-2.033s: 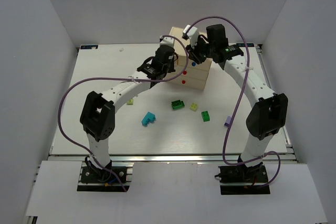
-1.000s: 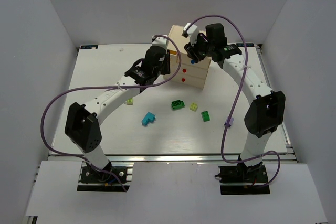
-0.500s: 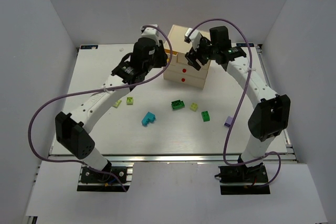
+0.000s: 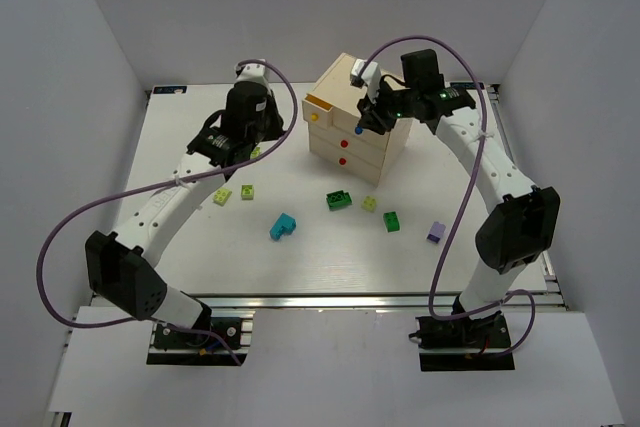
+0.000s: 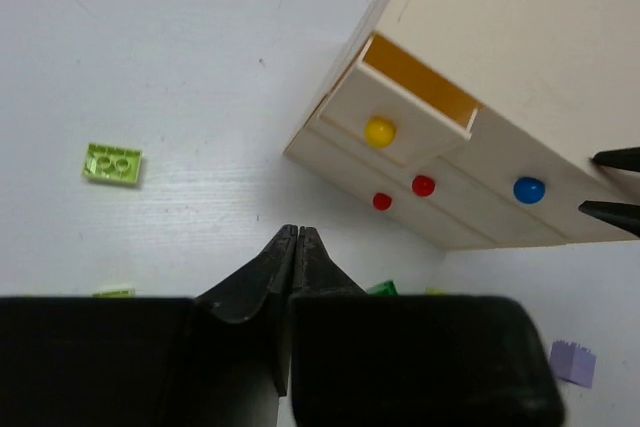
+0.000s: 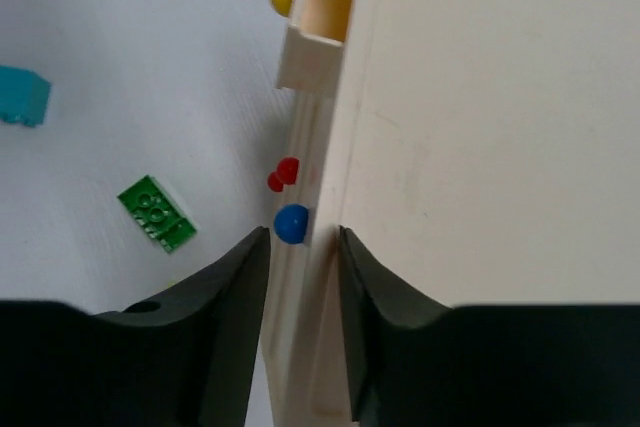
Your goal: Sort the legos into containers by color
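Observation:
The cream chest (image 4: pixel 372 117) stands at the back middle, turned at an angle. Its yellow-knob drawer (image 5: pixel 405 112) is pulled out a little; the blue knob (image 6: pixel 291 223) and two red knobs (image 5: pixel 423 185) sit on shut drawers. My right gripper (image 6: pixel 301 234) is open over the chest's front top edge, with the blue knob between its tips; it also shows in the top view (image 4: pixel 378 117). My left gripper (image 5: pixel 297 231) is shut and empty above the table left of the chest. A cyan lego (image 4: pixel 283 226), dark green legos (image 4: pixel 339 199), lime legos (image 4: pixel 222 196) and a lavender lego (image 4: pixel 435 232) lie loose in front.
Another green lego (image 4: pixel 392 220) and a lime-yellow one (image 4: pixel 369 204) lie near the middle. A lime lego (image 5: pixel 113 163) lies left of my left fingers. White walls close the table on three sides.
My left arm has drawn back to the left, away from the chest. The chest has turned, and its yellow-knob drawer now stands slightly open. My right gripper stays over the blue knob.

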Controlling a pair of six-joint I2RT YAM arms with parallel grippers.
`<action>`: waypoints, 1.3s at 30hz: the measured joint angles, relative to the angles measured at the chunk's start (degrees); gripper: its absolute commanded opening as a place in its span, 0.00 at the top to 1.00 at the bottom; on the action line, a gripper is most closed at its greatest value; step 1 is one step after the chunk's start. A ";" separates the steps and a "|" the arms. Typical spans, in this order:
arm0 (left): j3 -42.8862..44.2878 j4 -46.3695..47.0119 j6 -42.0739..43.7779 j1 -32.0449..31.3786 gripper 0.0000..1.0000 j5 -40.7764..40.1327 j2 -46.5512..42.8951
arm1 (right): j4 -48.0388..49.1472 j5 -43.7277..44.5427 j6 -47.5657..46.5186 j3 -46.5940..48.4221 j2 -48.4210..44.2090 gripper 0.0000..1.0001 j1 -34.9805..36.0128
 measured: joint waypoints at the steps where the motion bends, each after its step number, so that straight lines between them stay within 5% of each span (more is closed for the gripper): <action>1: -1.33 -0.33 0.04 0.15 0.84 0.24 -0.70 | -0.92 -0.28 0.68 0.70 0.28 0.50 0.33; 5: -4.57 -0.57 0.13 0.72 0.74 1.55 -2.49 | -1.46 0.72 4.39 3.63 2.69 0.11 2.54; 14: -5.35 1.11 0.11 1.36 0.72 6.08 -2.43 | 3.63 6.01 9.27 2.01 2.71 0.11 3.04; 24: -5.35 3.13 -0.35 1.84 0.76 8.79 -2.27 | 7.34 2.03 14.10 3.74 2.69 0.12 3.02; 26: -5.35 3.30 -0.52 2.01 0.80 9.42 -2.14 | 7.72 0.87 16.09 6.80 3.50 0.21 3.15; 30: -5.35 3.74 -1.09 2.08 0.82 10.64 -1.33 | 8.57 -0.35 19.52 15.34 6.99 0.68 3.80; 33: -5.35 4.24 -1.60 2.08 0.82 11.56 -0.96 | 8.87 -0.44 22.23 19.39 9.62 0.87 4.63; 39: -5.42 5.11 -2.03 2.08 0.81 12.57 -0.63 | 7.52 1.29 24.35 21.62 14.71 0.97 7.19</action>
